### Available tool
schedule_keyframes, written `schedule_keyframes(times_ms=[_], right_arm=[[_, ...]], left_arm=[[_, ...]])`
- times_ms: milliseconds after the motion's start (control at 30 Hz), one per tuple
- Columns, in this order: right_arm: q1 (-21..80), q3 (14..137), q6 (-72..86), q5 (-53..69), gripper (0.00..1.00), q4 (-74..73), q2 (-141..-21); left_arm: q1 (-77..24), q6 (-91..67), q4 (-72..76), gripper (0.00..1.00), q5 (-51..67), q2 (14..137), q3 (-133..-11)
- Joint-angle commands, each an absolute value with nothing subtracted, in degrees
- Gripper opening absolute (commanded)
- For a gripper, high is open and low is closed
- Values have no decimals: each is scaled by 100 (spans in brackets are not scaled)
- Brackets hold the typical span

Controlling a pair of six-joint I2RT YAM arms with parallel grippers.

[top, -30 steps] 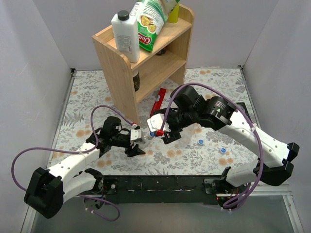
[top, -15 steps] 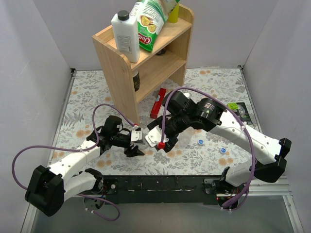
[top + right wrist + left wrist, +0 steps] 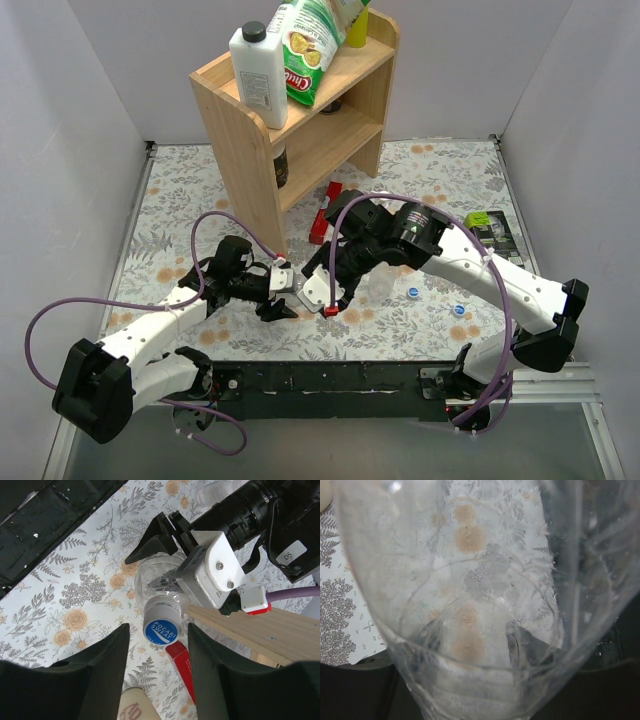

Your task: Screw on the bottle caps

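Observation:
My left gripper (image 3: 283, 297) is shut on a clear bottle (image 3: 470, 580), which fills the left wrist view. In the right wrist view the bottle (image 3: 155, 577) points its neck at the camera with a blue cap (image 3: 161, 631) sitting on it. My right gripper (image 3: 157, 647) is open, its fingers either side of the cap and apart from it. In the top view the right gripper (image 3: 322, 292) hangs right over the bottle's neck and hides it. Two loose blue caps (image 3: 412, 293) (image 3: 459, 310) lie to the right. Another clear bottle (image 3: 381, 284) is beside them.
A wooden shelf (image 3: 255, 190) stands at the back with a white jug (image 3: 258, 75) and a snack bag (image 3: 310, 50) on top. A red box (image 3: 322, 215) lies by its foot. A beige soap bottle (image 3: 132, 705) lies near the held bottle. A green item (image 3: 480, 218) is at the right.
My right arm has swung left and down, bringing its gripper over the neck of the bottle in my left gripper. The left arm has hardly moved.

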State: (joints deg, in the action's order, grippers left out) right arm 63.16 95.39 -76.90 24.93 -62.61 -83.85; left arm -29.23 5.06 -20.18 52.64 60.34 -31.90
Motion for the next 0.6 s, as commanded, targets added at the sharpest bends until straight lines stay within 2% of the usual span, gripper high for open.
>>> schedule_keyframes(times_ms=[0, 133, 367, 567], right_arm=[[6363, 9492, -7919, 2400, 53, -6170, -8376], [6363, 9527, -7954, 2434, 50, -6249, -8437], [6355, 9712, -7823, 2470, 34, -6390, -8657], [6267, 9949, -6614, 2391, 27, -6285, -8991]], left_arm=[[-2936, 659, -2083, 0, 5440, 5985, -3366], [-2936, 668, -2083, 0, 5440, 6012, -3384], [-2936, 650, -2039, 0, 5397, 5994, -3419], [-2936, 335, -1523, 0, 5248, 5810, -3279]])
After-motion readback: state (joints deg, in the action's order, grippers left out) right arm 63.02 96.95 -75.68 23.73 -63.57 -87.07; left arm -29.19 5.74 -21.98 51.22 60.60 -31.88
